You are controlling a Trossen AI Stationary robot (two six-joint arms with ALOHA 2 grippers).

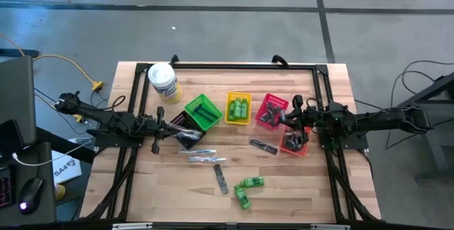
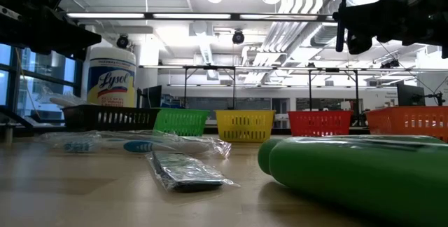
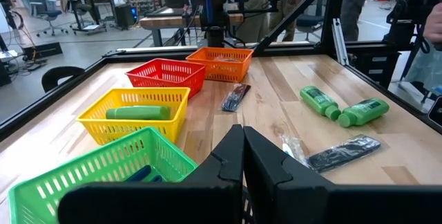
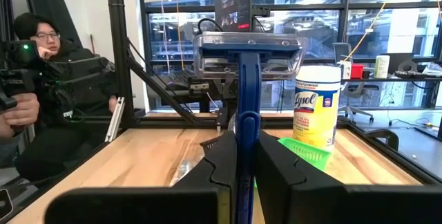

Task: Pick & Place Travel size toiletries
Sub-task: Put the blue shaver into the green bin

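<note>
1. A blue-handled razor (image 4: 246, 106) stands upright, clamped in the right end effector (image 4: 246, 158) above the red basket (image 1: 272, 109) and orange basket (image 1: 294, 145).
2. Judgement: lower it squarely over one basket before letting go.
3. The left end effector (image 3: 243, 156) is pressed together, empty, beside the black basket (image 1: 186, 132).
4. Green bottles (image 1: 250, 185), a comb (image 1: 222, 177) and wrapped sticks (image 1: 202, 155) lie loose on the worktop (image 1: 312, 187); nothing blocks the drop.

A lab: framed workbench (image 1: 142, 187) (monitors (image 4: 233, 1) behind).
</note>
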